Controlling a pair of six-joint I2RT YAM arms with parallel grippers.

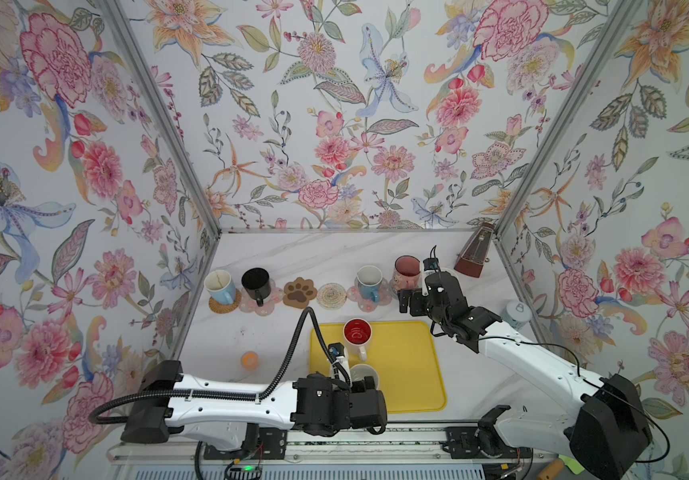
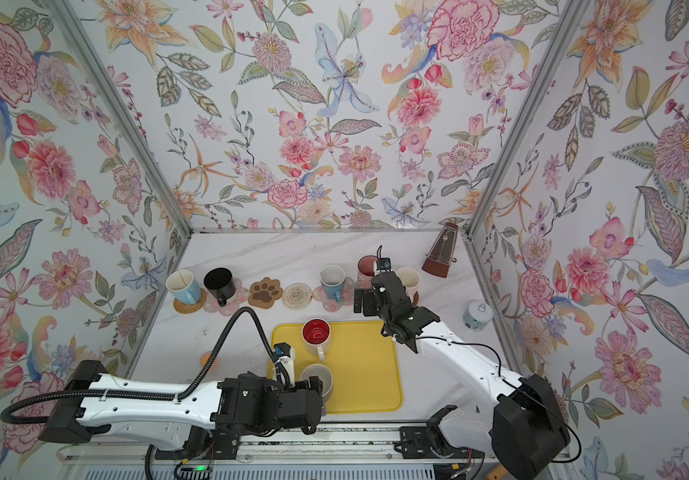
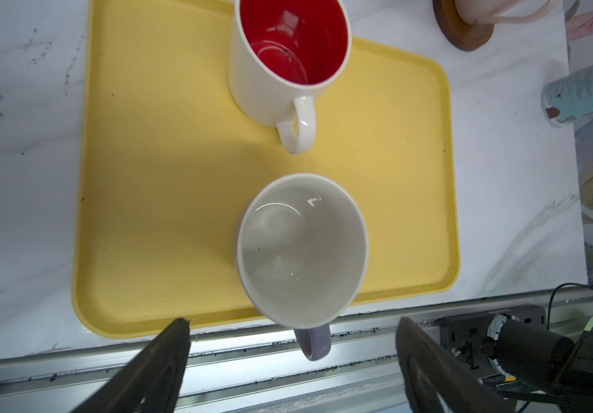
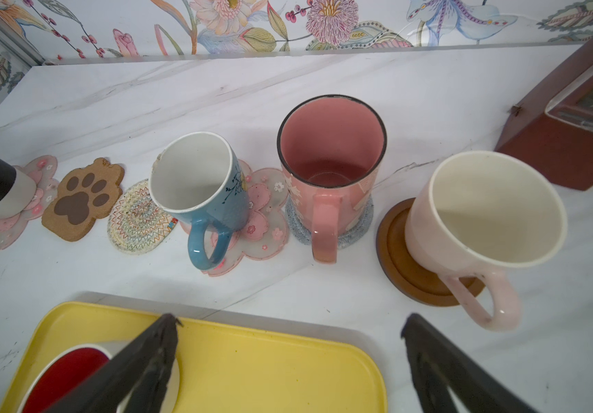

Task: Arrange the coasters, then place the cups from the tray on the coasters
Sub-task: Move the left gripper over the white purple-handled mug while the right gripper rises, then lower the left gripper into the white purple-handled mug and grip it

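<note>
Item: purple-handled mug [image 3: 302, 250], upright on yellow tray [image 3: 152, 178], near its edge. My left jaws hang wide open, empty, above its handle side. Handling, I judge: straddle one wall, close squarely, lift straight; paw coaster [image 1: 300, 292] stands free. My right jaws: open, empty.

1. Plain yellow is being shown by the tray [image 3: 144, 178].
2. White outside and red inside are being shown by the red-lined mug [image 3: 291, 46].
3. A purple-grey handle is being shown by the white-inside mug [image 3: 302, 246].
4. Brown with darker pads is being displayed by the paw coaster [image 4: 82, 200].
5. Grey-veined white marble is being shown by the table [image 4: 287, 82].
</note>
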